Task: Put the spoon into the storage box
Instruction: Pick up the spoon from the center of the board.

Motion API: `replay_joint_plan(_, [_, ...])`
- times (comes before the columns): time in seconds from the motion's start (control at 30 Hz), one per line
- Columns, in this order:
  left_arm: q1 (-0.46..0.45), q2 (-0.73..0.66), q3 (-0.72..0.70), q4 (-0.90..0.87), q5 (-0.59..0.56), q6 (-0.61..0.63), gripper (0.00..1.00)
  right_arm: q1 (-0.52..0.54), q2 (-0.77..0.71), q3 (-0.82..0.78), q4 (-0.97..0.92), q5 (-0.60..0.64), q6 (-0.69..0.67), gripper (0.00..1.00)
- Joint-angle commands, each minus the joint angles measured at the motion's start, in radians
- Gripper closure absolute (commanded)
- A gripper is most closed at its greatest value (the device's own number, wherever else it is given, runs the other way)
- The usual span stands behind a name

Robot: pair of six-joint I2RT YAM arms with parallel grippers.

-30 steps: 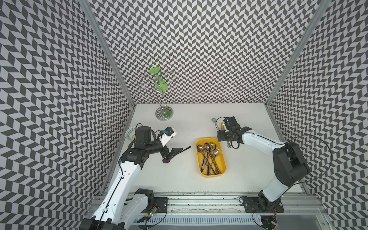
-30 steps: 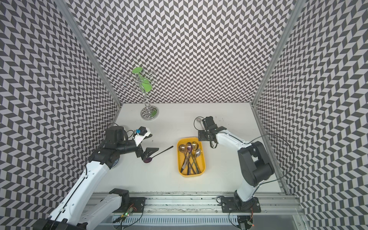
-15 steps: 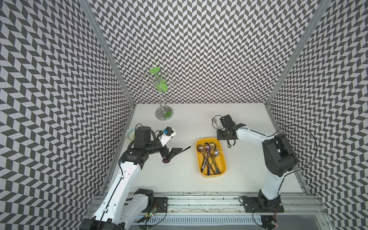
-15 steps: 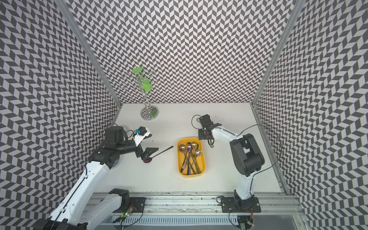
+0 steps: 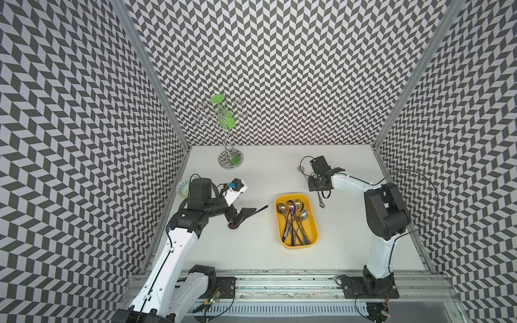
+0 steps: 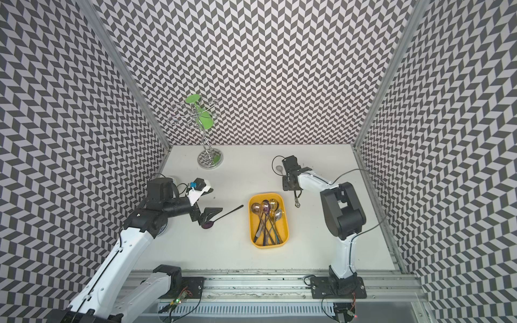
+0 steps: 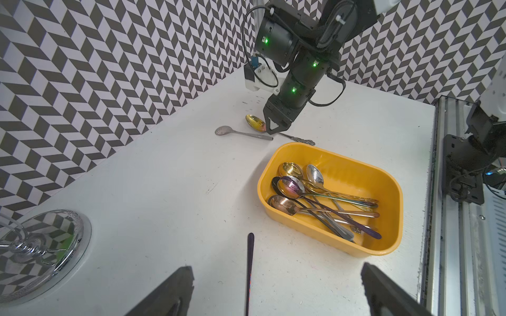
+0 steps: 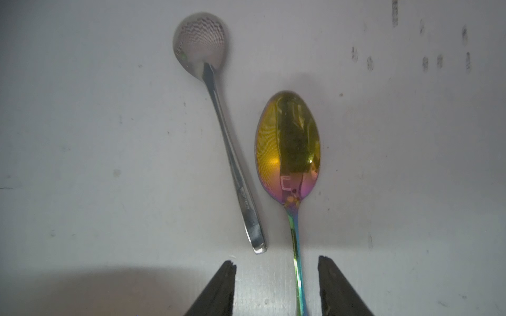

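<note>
The right gripper point(image 8: 277, 262) has its jaws parted astride the handle of the rainbow-tinted metal spoon point(image 8: 287, 142), not yet pinching it. The spoon lies on the white worktop point(image 5: 349, 237) at 1 o'clock from the shallow yellow plastic storage box point(image 5: 277, 223). The gripper should centre on the handle and close firmly, clear of the plain silver spoon point(image 8: 235, 164) alongside. The left gripper point(image 7: 276, 268) has its jaws gaping wide.

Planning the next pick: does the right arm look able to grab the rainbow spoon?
Probably yes: the right tool stands open astride the handle of the rainbow spoon; the silver spoon lies beside, outside the gap.
</note>
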Motion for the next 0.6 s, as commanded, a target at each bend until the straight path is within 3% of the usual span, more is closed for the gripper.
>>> replay_joint_plan(0.0, [0.006, -0.023, -0.008, 0.013, 0.009, 0.002, 0.0, -0.01, 0.034, 0.01, 0.002, 0.011, -0.013, 0.52])
replay_joint_plan(0.57, [0.006, -0.028, 0.009, -0.003, -0.003, 0.006, 0.0, -0.035, 0.096, -0.019, 0.003, 0.019, -0.023, 0.79])
